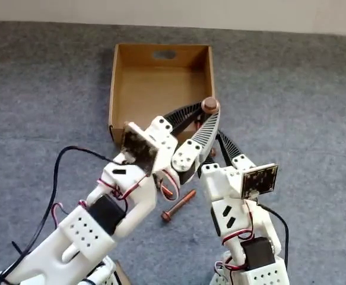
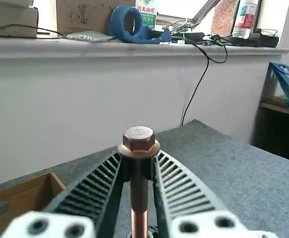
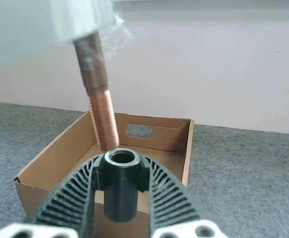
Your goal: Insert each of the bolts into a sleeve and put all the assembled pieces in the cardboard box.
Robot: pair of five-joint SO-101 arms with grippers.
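My left gripper (image 2: 138, 157) is shut on a copper bolt (image 2: 138, 144) and holds it upright, head on top. In the high view that bolt's head (image 1: 209, 105) sits over the near right corner of the cardboard box (image 1: 114, 89). Right below it, my right gripper (image 3: 120, 166) is shut on a black sleeve (image 3: 120, 188) with its bore facing up. The bolt's threaded end (image 3: 103, 124) hangs just above the sleeve's opening and slightly behind it. The box (image 3: 186, 144) is open with nothing inside. A second copper bolt (image 1: 178, 206) lies on the carpet between the two arms.
Grey carpet covers the table. Red and black cables (image 1: 57, 172) loop beside the left arm. A pale wall runs behind the box. A small bit of copper (image 1: 213, 152) shows on the carpet beside the right arm's wrist.
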